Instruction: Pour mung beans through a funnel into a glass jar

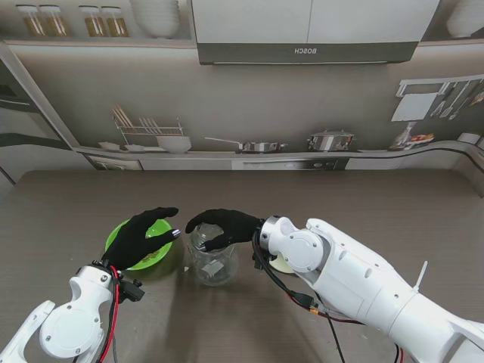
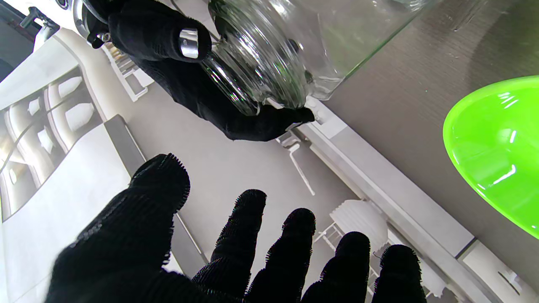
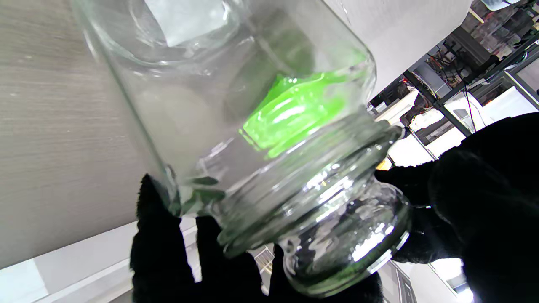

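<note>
A: Gripping the clear glass jar (image 1: pixel 212 259) at its threaded neck, the black-gloved right hand (image 1: pixel 224 226) wraps knit fingers (image 3: pixel 162 248) round the ribbed rim.

B: And the left hand (image 1: pixel 144 237)?

A: Spread, holding nothing, hovering over the glossy lime-green plastic bowl (image 1: pixel 155 257) just left of the jar.

B: The jar's place?

A: Standing upright on the brushed grey table (image 1: pixel 378 208), smooth-walled, beside that round bowl. The funnel I cannot make out.

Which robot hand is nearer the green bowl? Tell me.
Left. The left robot hand hovers over the green bowl; the right robot hand grips the glass jar beside it.
</note>
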Robot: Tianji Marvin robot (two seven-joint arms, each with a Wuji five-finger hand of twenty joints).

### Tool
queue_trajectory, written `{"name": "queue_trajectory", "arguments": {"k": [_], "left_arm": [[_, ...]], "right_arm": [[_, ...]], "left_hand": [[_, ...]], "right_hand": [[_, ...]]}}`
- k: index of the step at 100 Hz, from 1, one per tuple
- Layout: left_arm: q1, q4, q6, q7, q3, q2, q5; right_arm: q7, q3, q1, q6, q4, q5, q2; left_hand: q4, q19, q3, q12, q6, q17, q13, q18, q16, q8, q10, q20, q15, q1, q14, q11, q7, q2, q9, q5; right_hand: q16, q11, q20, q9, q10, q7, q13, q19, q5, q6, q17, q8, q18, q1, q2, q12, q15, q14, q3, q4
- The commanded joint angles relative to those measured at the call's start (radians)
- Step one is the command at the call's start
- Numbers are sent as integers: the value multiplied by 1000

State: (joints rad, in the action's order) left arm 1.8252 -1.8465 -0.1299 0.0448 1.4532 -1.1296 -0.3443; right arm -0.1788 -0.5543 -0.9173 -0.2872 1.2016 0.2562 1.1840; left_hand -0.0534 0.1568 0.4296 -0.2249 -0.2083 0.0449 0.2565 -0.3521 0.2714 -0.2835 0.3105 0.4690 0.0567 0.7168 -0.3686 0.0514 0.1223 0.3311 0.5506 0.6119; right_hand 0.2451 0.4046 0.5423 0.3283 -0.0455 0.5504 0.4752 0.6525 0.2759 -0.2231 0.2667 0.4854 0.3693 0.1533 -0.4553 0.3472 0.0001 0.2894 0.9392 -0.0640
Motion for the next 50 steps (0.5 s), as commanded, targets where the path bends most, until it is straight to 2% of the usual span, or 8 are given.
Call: {"name": "queue_trajectory", "arguments": {"k": [1,50], "left_arm": [[2,-12,3,-18,-1,-2,1],[-2,-12,15,-25,-6,-2,5]], "right_arm": [[-60,32,-57,4,-29,18,-19],[-96,-15,-97,-5,12,27,-51]], "left_hand": [[20,-23,-13,-9,26,-14,-12,25,-6,5,-13,8,-10,-4,5,1,-13,-48,10,-14],[19,-23,-14,-9,26,-14,-11,27,-6,6,-14,8,-10,-4,7,2,-14,-50,11,-17]], "right_hand": [[18,78,1,95,36,45,137,78,53,62,25,13,-53,-33,19,8,177,-106,-13,32],[19,79,-2,96,34,45,138,77,52,63,21,14,-55,-33,19,8,179,-105,-13,32]]}}
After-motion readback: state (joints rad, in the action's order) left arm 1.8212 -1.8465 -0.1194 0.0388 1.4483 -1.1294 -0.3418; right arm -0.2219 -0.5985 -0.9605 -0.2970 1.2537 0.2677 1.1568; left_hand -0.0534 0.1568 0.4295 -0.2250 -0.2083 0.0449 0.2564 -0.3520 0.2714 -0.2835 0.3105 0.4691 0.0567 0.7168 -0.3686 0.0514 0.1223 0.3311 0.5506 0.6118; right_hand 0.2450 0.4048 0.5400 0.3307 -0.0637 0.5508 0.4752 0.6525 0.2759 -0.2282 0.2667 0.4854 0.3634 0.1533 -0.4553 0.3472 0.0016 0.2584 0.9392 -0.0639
